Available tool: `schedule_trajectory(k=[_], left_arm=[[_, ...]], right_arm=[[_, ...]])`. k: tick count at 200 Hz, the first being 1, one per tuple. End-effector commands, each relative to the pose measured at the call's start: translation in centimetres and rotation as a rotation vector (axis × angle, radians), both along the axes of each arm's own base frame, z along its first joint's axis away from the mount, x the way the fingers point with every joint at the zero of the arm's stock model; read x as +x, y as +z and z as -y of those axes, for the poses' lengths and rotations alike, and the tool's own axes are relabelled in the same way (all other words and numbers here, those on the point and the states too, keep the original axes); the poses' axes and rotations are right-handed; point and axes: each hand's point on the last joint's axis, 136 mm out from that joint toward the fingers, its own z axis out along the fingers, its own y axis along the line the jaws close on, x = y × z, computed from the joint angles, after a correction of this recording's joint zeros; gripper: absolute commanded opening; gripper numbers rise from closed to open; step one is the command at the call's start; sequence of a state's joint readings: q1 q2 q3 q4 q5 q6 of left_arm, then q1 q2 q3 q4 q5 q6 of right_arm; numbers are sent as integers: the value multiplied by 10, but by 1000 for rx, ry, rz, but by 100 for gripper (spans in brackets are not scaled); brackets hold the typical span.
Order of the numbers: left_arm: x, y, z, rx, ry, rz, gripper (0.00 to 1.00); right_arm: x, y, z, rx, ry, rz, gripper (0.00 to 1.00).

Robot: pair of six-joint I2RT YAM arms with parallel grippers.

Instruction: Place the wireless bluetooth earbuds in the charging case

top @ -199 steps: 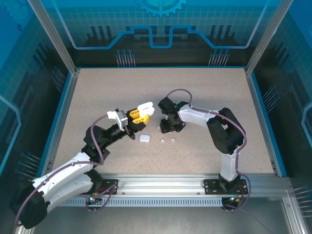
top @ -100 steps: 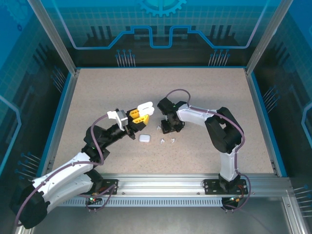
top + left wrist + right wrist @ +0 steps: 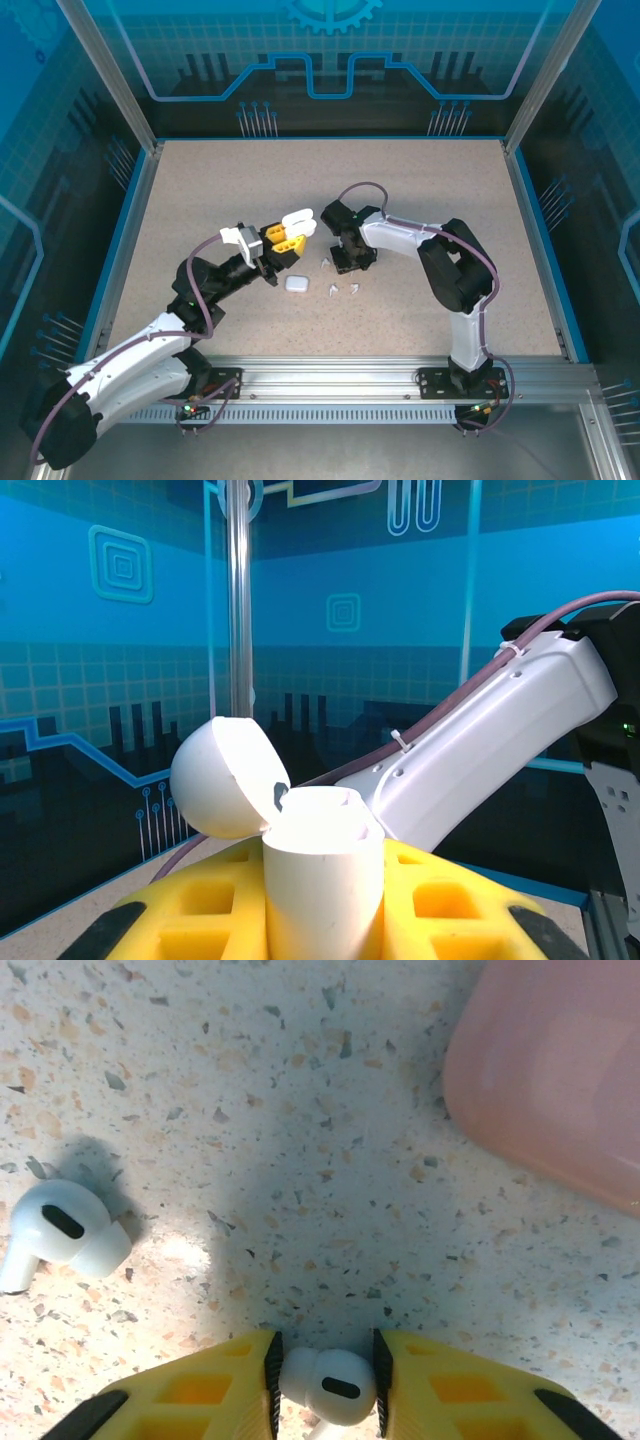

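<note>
The right pincer (image 3: 326, 1365) sits at the bottom centre of the right wrist view, low over the speckled counter (image 3: 300, 1140). Its yellow jaws are set narrow on a white earbud (image 3: 335, 1388), and both pads appear to touch the bud's rounded head. A second white earbud (image 3: 62, 1235) lies loose on the counter at the left of that frame, and a pink case (image 3: 560, 1080) occupies the upper right corner. The left pincer (image 3: 322, 925) is clamped on an open white case (image 3: 322, 865), held upright with its lid (image 3: 222, 780) swung back to the left. Assessment: the earbud is very light, rigid, glossy and rounded, so it is liable to squirt or rotate out of a pinch. The best hold is across the bulbous head, leaving the stem free to enter the case socket. Light force should be sufficient.
</note>
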State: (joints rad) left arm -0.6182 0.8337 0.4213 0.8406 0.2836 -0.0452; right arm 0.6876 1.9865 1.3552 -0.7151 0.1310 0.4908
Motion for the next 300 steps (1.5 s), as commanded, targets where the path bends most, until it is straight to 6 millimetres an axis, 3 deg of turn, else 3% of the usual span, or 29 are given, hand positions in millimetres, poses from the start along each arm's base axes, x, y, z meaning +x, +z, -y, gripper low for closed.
schedule_trajectory(k=[1, 65, 117, 151, 188, 243, 274, 300], left_arm=[[-3, 2, -4, -4, 19, 28, 6], [-2, 0, -4, 2, 21, 21, 6], [2, -6, -2, -3, 17, -20, 6], [6, -14, 1, -11, 5, -71, 6], [13, -20, 8, -24, -15, -115, 6], [23, -23, 22, -44, -60, -155, 5], [25, -23, 27, -50, -81, -167, 5], [25, -24, 29, -50, -85, -169, 5]], right_arm=[[-13, -3, -9, -4, 36, -41, 31], [-7, 20, -5, -1, 44, 35, 28], [5, 73, 7, 37, 80, 224, 26], [9, 131, 13, 128, 108, 402, 26], [4, 210, 13, 275, 193, 637, 25], [-22, 319, 2, 543, 323, 921, 26], [-39, 351, -14, 670, 405, 979, 25], [-48, 361, -28, 713, 455, 999, 25]])
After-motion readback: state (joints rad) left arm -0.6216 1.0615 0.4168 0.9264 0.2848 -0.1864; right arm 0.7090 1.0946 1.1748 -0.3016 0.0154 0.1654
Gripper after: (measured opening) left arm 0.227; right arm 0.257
